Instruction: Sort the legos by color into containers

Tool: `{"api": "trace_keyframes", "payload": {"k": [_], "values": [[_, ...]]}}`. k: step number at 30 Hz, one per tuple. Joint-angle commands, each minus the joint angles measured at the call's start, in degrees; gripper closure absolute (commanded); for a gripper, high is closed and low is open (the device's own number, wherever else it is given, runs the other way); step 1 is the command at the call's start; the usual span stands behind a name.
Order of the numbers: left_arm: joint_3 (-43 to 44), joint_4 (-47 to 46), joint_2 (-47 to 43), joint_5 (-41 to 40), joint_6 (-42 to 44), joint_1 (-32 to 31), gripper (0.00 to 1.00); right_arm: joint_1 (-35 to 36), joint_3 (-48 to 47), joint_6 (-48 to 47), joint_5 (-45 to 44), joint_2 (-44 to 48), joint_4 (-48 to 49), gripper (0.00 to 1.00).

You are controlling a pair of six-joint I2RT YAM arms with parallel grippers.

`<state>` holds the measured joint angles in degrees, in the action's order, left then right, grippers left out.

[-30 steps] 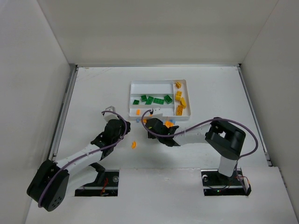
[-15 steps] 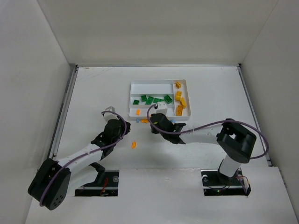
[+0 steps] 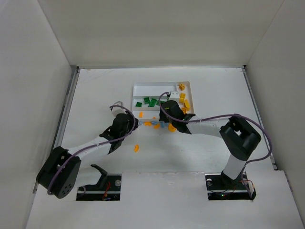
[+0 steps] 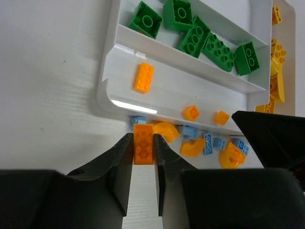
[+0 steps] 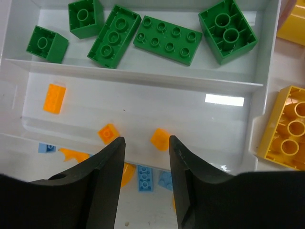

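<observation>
Both arms have reached forward in the last second. The right gripper [image 5: 145,143] has left the table [image 3: 95,95] by the tray's near wall and now hangs over the tray [image 3: 150,88]. The left gripper [image 4: 142,148] has moved up to the tray's near left corner.

The left wrist view shows its fingers pinched on one orange brick [image 4: 143,135], held just outside the near wall. The right wrist view shows the right jaws moderately apart with nothing between them, above the near long slot.

- **Middle slot:** five green bricks [image 5: 167,39] lie here.
- **Near slot:** three orange pieces [image 5: 54,98] lie here, one toward the left end and two close together farther right.
- **Crosswise end slot:** it holds yellow bricks [image 5: 286,129]. The right wrist view shows only two at its edge. The top view shows more, too small to count.
- **Table along the near wall:** at least four light blue pieces [image 4: 190,131] and three loose orange ones [image 4: 193,147] lie here. The left wrist view shows this row best, as the right wrist's own fingers cover part of it.

Only the top view shows a lone orange piece [image 3: 136,148] on the table, well apart from the tray.
</observation>
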<state>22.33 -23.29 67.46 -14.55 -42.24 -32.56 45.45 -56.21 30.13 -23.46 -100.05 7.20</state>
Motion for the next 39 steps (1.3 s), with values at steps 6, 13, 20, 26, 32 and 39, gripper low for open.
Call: {"api": "trace_keyframes", "payload": {"k": [6,13,20,26,32,39], "values": [[9.0,-4.6,8.8,-0.2,2.2,0.2,0.81,0.0,3.2,-0.6,-0.7,6.6,6.1,0.46],[14.1,-3.0,16.0,-2.6,2.9,0.8,0.78,2.1,15.8,3.4,-3.9,13.3,9.2,0.51],[17.0,-2.3,19.5,-8.0,4.6,0.2,0.67,2.7,23.1,9.6,-8.0,17.0,8.5,0.43],[15.9,-2.6,17.7,-8.7,4.5,-0.5,0.55,3.5,21.1,8.8,-6.6,13.1,8.2,0.32],[8.5,-1.3,9.0,-8.7,4.7,-3.4,0.54,4.2,19.2,8.5,-6.2,9.6,8.2,0.28],[-0.6,8.9,-5.0,-11.1,3.9,-9.2,0.53,4.5,16.7,7.6,-7.1,6.5,5.6,0.28]]}}
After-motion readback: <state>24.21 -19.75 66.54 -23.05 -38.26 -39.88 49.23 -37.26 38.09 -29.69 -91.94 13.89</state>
